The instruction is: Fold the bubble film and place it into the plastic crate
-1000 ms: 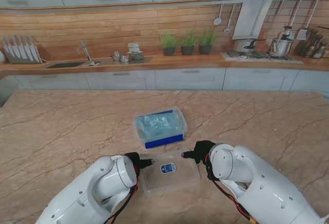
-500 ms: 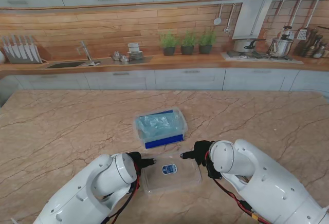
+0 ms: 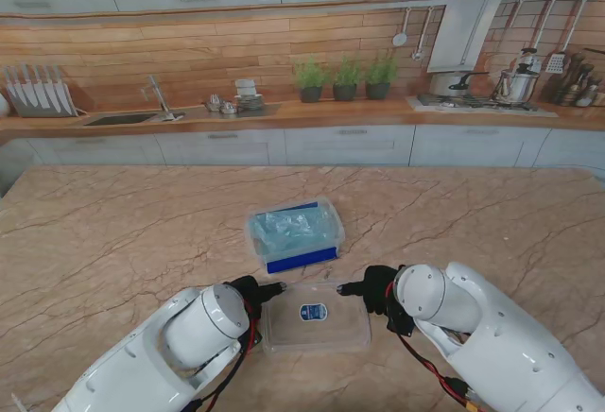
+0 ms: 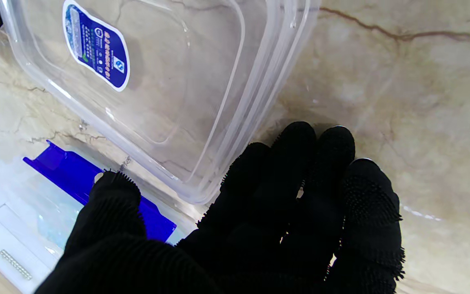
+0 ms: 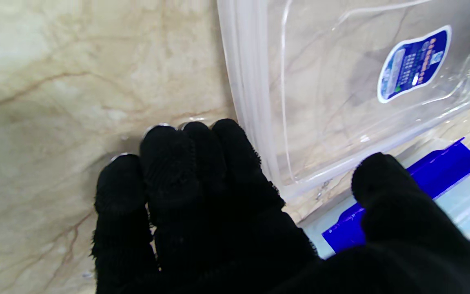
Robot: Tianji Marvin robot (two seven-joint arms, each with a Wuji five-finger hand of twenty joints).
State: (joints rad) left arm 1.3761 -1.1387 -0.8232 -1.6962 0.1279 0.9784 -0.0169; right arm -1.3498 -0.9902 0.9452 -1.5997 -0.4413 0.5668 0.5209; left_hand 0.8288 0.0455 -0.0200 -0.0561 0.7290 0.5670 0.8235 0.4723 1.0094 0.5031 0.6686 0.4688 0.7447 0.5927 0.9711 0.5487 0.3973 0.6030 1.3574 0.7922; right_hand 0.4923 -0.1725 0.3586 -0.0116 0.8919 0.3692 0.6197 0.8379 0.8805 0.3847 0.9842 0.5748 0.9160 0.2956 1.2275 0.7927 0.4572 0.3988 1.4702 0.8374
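The clear plastic crate [image 3: 253,234] stands mid-table with pale blue bubble film [image 3: 288,228] folded inside and a blue latch [image 3: 301,261] on its near side. Just nearer to me lies its clear lid [image 3: 288,325], flat on the table, with a blue sticker [image 3: 314,313]. My black-gloved left hand [image 3: 255,291] sits at the lid's left edge, my right hand [image 3: 369,289] at its right edge. In the left wrist view the fingers [image 4: 300,163] lie beside the lid [image 4: 169,81], thumb apart. The right wrist view shows the same: fingers [image 5: 194,155] beside the lid [image 5: 333,122]. Both hands hold the lid between them.
The marble table top [image 3: 113,242] stretches wide on both sides. Behind its far edge runs a kitchen counter [image 3: 312,114] with a sink, potted herbs and a stove.
The lid has slid slightly nearer to me and to the right. Both hands have shifted with it, staying at its two short edges.
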